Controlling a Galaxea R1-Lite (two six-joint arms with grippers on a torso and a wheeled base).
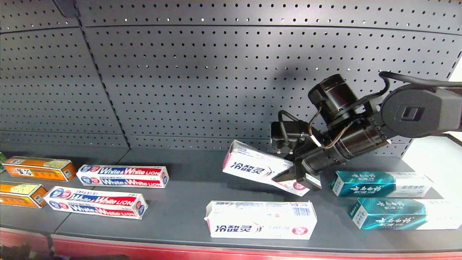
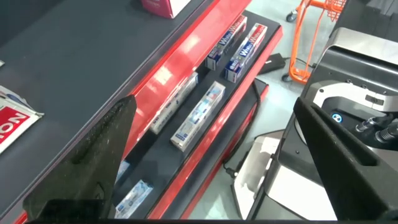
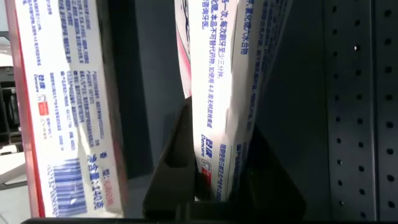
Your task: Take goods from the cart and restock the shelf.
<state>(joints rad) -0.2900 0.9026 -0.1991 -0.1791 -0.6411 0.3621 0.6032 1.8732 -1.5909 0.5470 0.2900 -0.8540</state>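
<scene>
I'm clamping one end of the toothpaste box [image 1: 252,166] in the right gripper [image 1: 297,178]; it's hanging tilted just over the shelf [image 1: 187,187], behind a matching box [image 1: 260,220]. The left gripper [image 2: 211,106] is sitting spread wide, empty.

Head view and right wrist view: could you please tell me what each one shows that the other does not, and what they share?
Head view adds the orange boxes, blue-and-red boxes and teal boxes. Right wrist view adds the fine-print face of the held white box. Both show that box in the right claw, the second white box lying on the shelf, and the pegboard back panel.
</scene>
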